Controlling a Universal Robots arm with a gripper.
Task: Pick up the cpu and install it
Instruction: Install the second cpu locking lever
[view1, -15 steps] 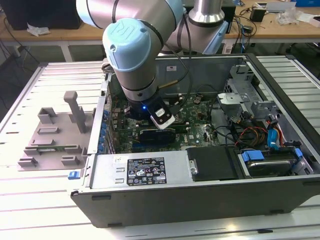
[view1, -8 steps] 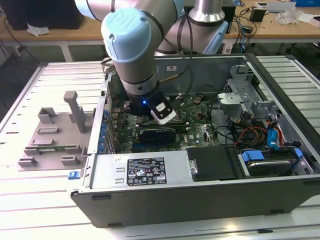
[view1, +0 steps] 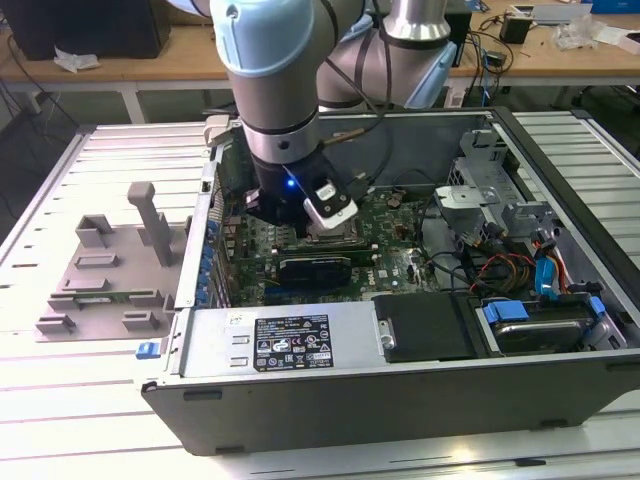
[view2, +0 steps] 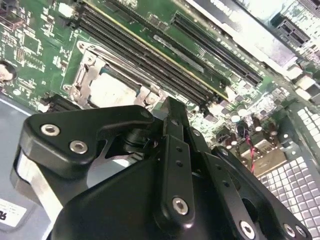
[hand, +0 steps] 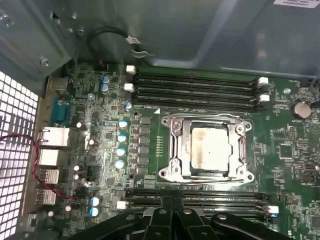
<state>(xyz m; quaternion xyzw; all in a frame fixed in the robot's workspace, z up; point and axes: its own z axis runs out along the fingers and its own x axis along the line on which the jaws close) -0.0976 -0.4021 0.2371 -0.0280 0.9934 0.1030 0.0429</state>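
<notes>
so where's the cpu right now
The cpu sits in the metal-framed socket on the motherboard, between the two banks of memory slots in the first wrist view, apart from the gripper.

lab: robot arm (view1: 270, 70), open computer case (view1: 400, 300), cluttered benches (view1: 540, 45).

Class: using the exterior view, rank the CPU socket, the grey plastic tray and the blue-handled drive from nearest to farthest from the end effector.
1. CPU socket: directly beneath the end effector, inside the case.
2. Grey plastic tray: outside the case, on the exterior view's left.
3. Blue-handled drive: case corner, exterior view's right.
</notes>
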